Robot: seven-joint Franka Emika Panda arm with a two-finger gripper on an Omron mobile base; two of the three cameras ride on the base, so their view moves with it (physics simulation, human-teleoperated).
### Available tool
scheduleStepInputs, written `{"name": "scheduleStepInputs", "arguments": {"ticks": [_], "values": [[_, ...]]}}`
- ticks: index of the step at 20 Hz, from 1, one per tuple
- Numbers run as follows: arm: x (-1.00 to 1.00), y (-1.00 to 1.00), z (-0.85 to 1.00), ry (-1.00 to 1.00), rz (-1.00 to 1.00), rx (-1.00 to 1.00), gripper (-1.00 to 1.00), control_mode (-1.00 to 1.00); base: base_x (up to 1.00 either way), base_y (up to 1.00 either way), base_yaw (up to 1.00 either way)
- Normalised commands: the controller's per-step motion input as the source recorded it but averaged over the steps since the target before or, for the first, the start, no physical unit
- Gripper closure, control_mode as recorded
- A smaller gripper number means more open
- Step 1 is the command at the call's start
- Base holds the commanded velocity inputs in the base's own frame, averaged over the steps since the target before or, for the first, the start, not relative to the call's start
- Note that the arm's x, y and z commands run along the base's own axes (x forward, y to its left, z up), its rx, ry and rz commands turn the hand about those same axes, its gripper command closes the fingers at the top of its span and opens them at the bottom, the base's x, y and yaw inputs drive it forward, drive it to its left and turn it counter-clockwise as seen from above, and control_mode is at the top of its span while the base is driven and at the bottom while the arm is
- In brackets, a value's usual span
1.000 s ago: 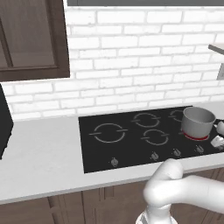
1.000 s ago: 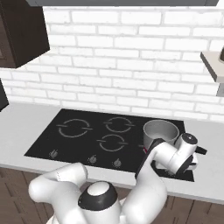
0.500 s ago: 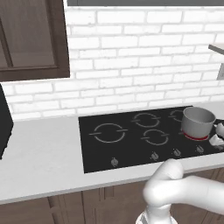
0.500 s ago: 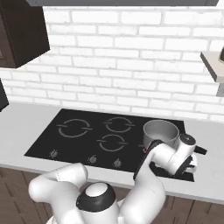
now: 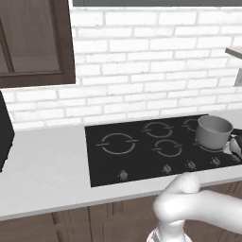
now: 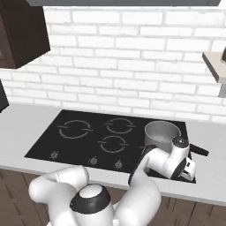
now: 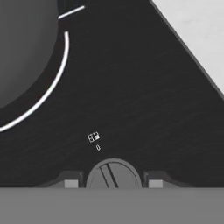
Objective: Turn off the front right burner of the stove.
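Stove (image 5: 142, 156): wide black glass cooktop set into the white countertop (image 5: 47, 175), long axis running left-right along the brick wall (image 5: 142, 61). A row of small round knobs sits along its front edge.

Grey pot (image 5: 215, 131) stands at the stove's right end, on the front right burner (image 7: 52, 83). No red glow shows at the pot's base in the left base view now, so I judge the zone is off. In the hand view the burner's ring is a white arc curving around the pot's dark underside.

Gripper (image 7: 113, 183) hangs over the stove's front right corner, just in front of the pot. Fingers (image 7: 71, 182) stand apart, one on each side of the rightmost knob (image 7: 113, 174), not visibly pressing it. Gripper reads as spread, holding nothing.

Key relation: knob lies directly between the fingertips, centred. Its slot marker runs tilted slightly off the line toward the pot, across the finger gap. Next move likely is backing away from the knob.
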Motion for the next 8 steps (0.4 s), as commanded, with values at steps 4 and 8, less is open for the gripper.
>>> {"name": "scheduleStepInputs", "arguments": {"ticks": [4, 8], "values": [[-0.69, -0.16, 0.0, -0.15, -0.56, 0.09, 1.0, -1.0, 0.0, 0.0, 0.0], [-0.34, -0.03, 0.0, -0.05, -0.16, 0.03, 1.0, -1.0, 0.0, 0.0, 0.0]]}}
